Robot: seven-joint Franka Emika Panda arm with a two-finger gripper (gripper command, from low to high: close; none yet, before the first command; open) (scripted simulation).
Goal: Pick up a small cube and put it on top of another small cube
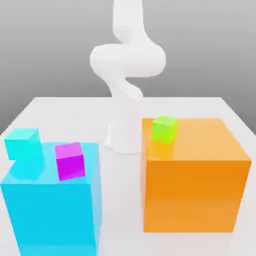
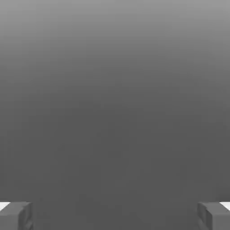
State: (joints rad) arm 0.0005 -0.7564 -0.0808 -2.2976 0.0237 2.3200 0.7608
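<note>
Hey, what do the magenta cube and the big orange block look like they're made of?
Magenta cube: smooth, glossy, probably plastic; its faces shade evenly with no grain. Big orange block: same plain look, and its top mirrors the lime-green cube, so it is polished. Being rendered, neither is certain.

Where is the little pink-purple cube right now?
In the exterior view, the small magenta cube sits on top of the big cyan block at that view's left, right beside the small cyan cube.

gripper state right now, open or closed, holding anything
Gripper: open, fingers wide apart in the hand view, nothing between them. The magenta small cube sits on the big cyan block, not held.
</note>
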